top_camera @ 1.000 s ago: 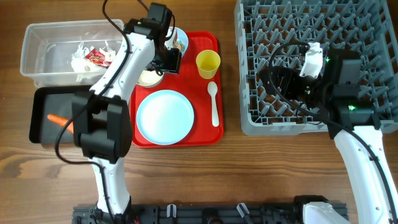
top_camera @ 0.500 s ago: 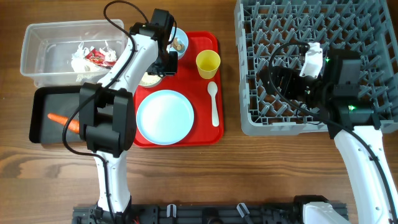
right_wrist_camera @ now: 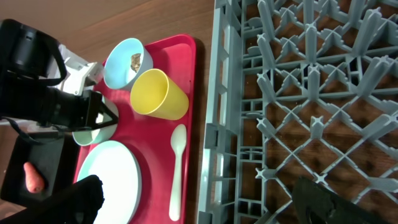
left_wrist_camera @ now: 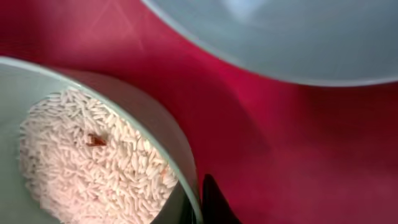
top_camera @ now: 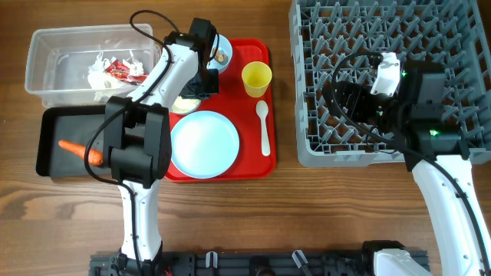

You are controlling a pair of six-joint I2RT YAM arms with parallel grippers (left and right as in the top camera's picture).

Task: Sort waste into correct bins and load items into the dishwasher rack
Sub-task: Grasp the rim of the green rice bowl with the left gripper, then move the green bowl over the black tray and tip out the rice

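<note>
My left gripper (top_camera: 201, 77) is shut on the rim of the pale green bowl (top_camera: 182, 103) on the red tray (top_camera: 257, 162). In the left wrist view the bowl's rim (left_wrist_camera: 168, 149) runs between the fingers, and white rice (left_wrist_camera: 87, 155) with a brown scrap lies inside. A light blue bowl (top_camera: 222, 52), yellow cup (top_camera: 256, 78), white spoon (top_camera: 265, 126) and light blue plate (top_camera: 204, 144) also sit on the tray. My right gripper (right_wrist_camera: 199, 208) hangs open over the grey rack (top_camera: 383, 46), holding nothing.
The clear tub (top_camera: 50, 65) at the far left holds tissue (top_camera: 98, 74) and a red wrapper (top_camera: 120, 70). In front of it a carrot (top_camera: 78, 149) lies in the black tray (top_camera: 54, 126). The rack's near-left edge (right_wrist_camera: 214, 124) borders the red tray.
My left gripper has closed onto the green bowl's rim, and the left arm has moved down. The right arm has not moved.
</note>
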